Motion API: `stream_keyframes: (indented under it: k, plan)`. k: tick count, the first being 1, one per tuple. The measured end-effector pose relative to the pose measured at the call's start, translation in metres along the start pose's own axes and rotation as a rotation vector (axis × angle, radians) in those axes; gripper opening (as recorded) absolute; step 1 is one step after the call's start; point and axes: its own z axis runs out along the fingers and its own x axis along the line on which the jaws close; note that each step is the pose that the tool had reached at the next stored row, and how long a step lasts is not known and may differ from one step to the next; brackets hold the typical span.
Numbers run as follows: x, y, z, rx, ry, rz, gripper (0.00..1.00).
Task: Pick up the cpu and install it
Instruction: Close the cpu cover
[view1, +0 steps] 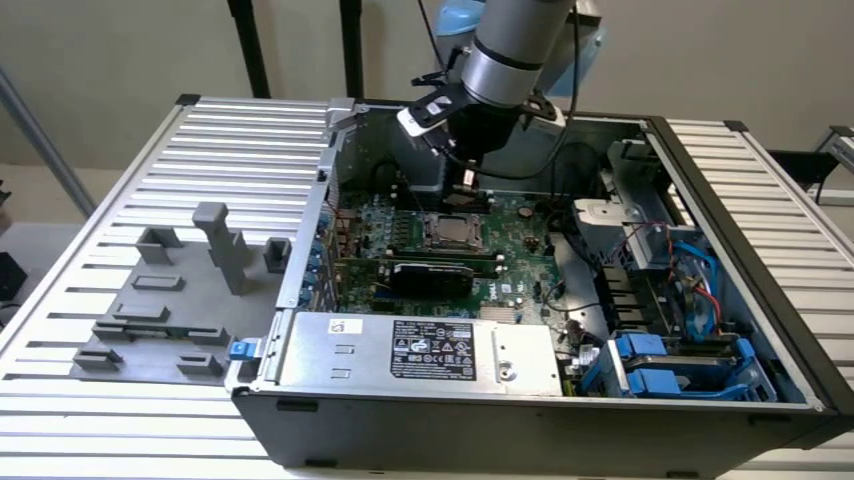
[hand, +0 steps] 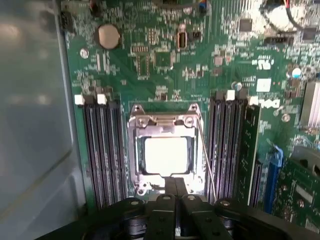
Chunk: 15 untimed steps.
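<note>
At the exterior view's left, the slatted desk (view1: 240, 130) carries a grey plate with the grey fixture blocks (view1: 220, 245) standing on it, well apart from me. Next to them lies the open computer case (view1: 534, 420), with the labelled power supply (view1: 414, 350) along its near wall and the green motherboard (view1: 514, 290) behind it.

My arm comes down into the case from above, and my end effector (view1: 466, 188) hangs over the board, just beside the socket. The cpu (view1: 450, 229) already lies flat in that socket, near the middle of the board.

In the wrist view its silvery top (hand: 166, 155) shows square inside the metal socket frame (hand: 162, 121), and a thin wire lever (hand: 207, 165) runs along one side of the frame. Black memory slots (hand: 102, 150) flank the socket on both sides, and a coin cell battery (hand: 108, 36) sits further off on the board. My end effector (hand: 176, 181) is narrow: the two dark fingers (hand: 170, 187) are pressed together with nothing between them, their tips at the edge of the frame, close to the cpu. I cannot tell whether they touch it.

At the exterior view's right, blue drive caddies (view1: 667, 365) fill the case's corner.
</note>
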Motion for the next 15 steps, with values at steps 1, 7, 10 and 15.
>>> stream_keyframes:
  k: [1,7,10,15]
  plan:
    - [0.0,-0.0041,0.0015,0.0031,-0.0003,0.0,0.11]
    - [-0.001,-0.0288,0.0085,0.0157,-0.0009,0.0,0.11]
    - [-0.003,-0.0374,0.0105,0.0158,-0.0005,0.0,0.11]
    - [-0.003,-0.0374,0.0104,0.0158,-0.0007,0.0,0.11]
